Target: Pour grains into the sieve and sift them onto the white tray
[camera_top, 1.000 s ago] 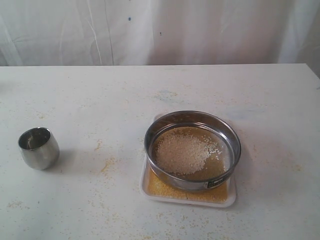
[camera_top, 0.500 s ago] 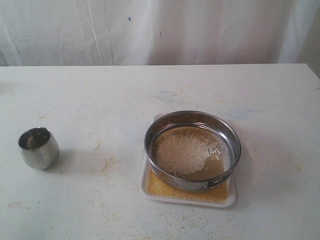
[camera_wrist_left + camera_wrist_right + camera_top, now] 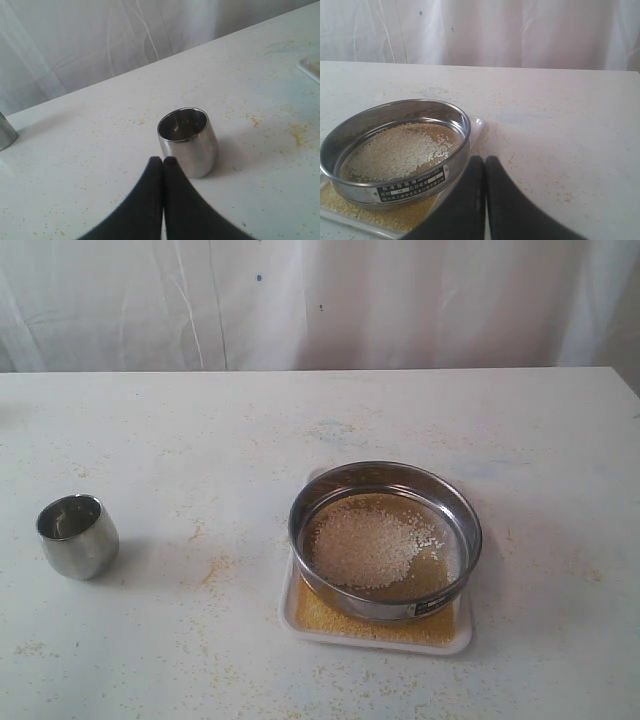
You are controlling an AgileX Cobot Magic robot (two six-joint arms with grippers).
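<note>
The steel sieve (image 3: pixel 385 540) (image 3: pixel 395 150) rests on the white tray (image 3: pixel 375 638) (image 3: pixel 476 125) right of the table's centre. Pale whitish grains (image 3: pixel 365 545) (image 3: pixel 395 152) lie heaped on its mesh, and fine golden grains (image 3: pixel 330 618) (image 3: pixel 350 207) cover the tray beneath. Neither arm appears in the exterior view. My right gripper (image 3: pixel 485 160) is shut and empty, just beside the sieve's labelled wall. My left gripper (image 3: pixel 163 161) is shut and empty, its tips close to the small steel cup (image 3: pixel 188 141).
The small steel cup (image 3: pixel 77 535) stands upright at the table's left; it looks empty. Stray yellow specks (image 3: pixel 215 568) dot the white tabletop around it and the tray. A white curtain hangs behind the table's far edge. A grey object (image 3: pixel 6 132) shows in the left wrist view.
</note>
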